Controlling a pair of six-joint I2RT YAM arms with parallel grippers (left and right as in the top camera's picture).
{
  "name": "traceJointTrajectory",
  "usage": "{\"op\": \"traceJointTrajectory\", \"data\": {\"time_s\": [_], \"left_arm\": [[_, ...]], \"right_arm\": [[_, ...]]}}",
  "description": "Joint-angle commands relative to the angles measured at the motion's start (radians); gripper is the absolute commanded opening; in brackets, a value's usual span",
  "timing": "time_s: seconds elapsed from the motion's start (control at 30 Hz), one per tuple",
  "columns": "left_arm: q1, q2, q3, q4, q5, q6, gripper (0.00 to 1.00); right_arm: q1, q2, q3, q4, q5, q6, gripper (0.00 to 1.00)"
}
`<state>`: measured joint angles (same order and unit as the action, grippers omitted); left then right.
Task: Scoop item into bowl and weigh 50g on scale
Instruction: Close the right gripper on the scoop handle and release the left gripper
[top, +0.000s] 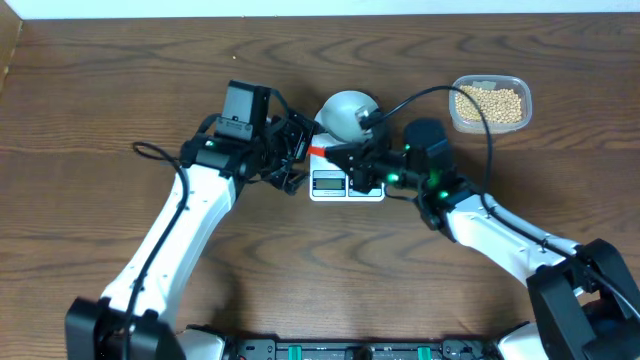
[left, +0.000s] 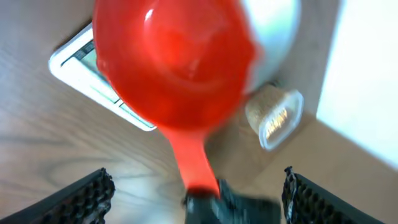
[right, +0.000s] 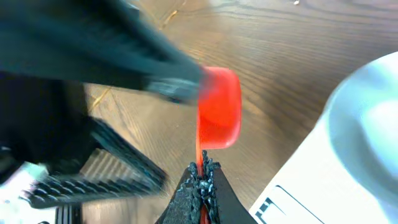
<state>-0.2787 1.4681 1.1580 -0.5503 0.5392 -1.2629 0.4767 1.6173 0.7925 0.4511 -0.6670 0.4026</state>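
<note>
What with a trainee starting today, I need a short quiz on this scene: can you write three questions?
1. True or false: the bowl stands on the scale.
2. Which end effector grips the red scoop? A) left B) right C) neither
3. Fill in: the beans lie in the clear ___.
Key: 1 true; 2 B, the right end effector; 3 tub.
</note>
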Motion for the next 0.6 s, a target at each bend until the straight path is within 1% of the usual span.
{"op": "traceJointTrajectory", "data": {"time_s": [0.0, 0.1, 0.23, 0.3, 0.43, 0.57], "left_arm": [[-0.002, -0.097, 0.019, 0.003, -0.047, 0.219, 0.88], [-0.002, -0.177, 0.019, 0.003, -0.114, 0.338, 0.88], [-0.002, -0.288, 0.019, -0.025, -0.208, 0.504, 0.88], [-0.002, -0.331, 0.019, -0.055, -0.258, 0.56, 0.88], [-0.002, -0.385, 0.019, -0.128, -0.387, 0.575, 0.89], [-0.002, -0.391, 0.019, -0.158, -0.425, 0.575, 0.89]], "right_arm": [[-0.043, -0.063, 0.024, -0.021, -0.05, 0.012, 0.01], [-0.078, -0.125, 0.024, -0.064, -0.05, -0.003, 0.01], [-0.109, -0.227, 0.025, -0.16, -0.038, -0.085, 0.01], [-0.117, -0.274, 0.025, -0.214, -0.019, -0.12, 0.01], [-0.131, -0.358, 0.025, -0.351, 0.077, -0.153, 0.01], [-0.132, -0.412, 0.025, -0.463, 0.171, -0.153, 0.01]]}}
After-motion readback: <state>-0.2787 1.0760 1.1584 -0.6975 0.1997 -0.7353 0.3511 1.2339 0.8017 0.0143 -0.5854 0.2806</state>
